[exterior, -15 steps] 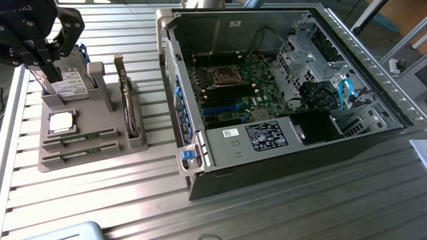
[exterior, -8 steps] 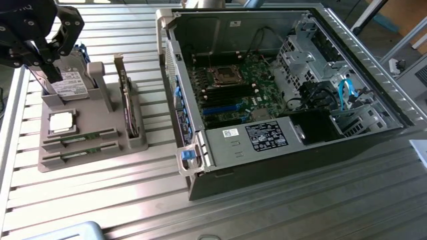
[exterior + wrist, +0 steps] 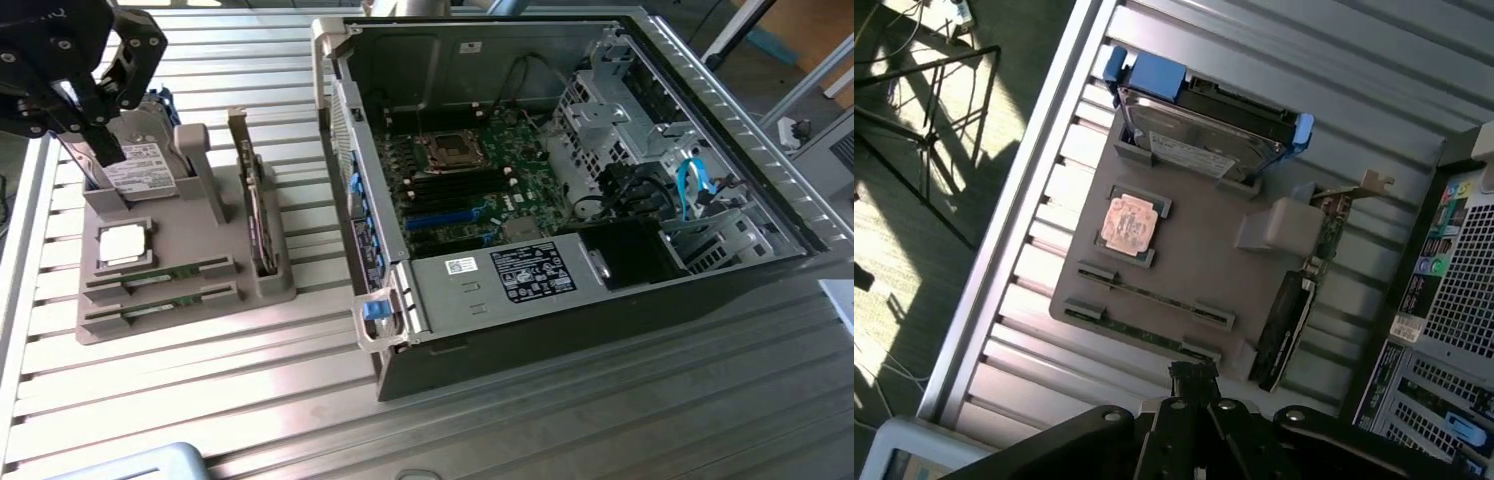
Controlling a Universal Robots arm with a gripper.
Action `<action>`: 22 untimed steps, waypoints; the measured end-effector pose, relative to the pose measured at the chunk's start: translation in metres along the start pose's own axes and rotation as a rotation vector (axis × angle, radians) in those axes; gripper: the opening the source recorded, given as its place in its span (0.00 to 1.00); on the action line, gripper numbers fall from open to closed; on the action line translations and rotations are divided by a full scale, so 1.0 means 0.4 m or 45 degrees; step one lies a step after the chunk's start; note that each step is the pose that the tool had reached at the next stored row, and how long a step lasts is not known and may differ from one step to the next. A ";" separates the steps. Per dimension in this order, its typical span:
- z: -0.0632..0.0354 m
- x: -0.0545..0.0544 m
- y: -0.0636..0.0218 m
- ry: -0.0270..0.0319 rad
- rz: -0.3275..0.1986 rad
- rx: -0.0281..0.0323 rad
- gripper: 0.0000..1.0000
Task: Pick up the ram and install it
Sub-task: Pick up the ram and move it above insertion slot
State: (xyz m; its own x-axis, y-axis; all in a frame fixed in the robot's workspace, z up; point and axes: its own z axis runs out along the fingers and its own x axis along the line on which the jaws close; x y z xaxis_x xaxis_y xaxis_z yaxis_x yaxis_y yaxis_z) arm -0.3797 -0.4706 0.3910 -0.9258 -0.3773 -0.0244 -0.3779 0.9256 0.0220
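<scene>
approach step, nothing picked yet. black gripper [image 3: 1193, 376] hovered shut and empty over grey plastic holder tray [image 3: 180, 240]. ram, a thin long green circuit-board stick [image 3: 160, 274], sat slotted there, 5 o'clock of gripper in exterior view. likely needed: open jaws, align along stick.

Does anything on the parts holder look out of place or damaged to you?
Nothing stands out: both ram sticks lie straight in their slots on the gray holder, the processor sits in its recess, and the hard drive and expansion card stand in theirs.
</scene>
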 end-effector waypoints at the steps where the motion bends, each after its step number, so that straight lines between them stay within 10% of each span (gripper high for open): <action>1: 0.000 0.000 0.000 0.0002 -0.015 -0.0004 0.11; 22: 0.000 -0.002 -0.001 0.0076 -0.344 -0.0084 0.11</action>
State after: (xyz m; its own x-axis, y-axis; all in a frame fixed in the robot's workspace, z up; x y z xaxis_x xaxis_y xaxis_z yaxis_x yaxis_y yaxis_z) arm -0.3790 -0.4706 0.3910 -0.7915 -0.6107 -0.0244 -0.6112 0.7912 0.0220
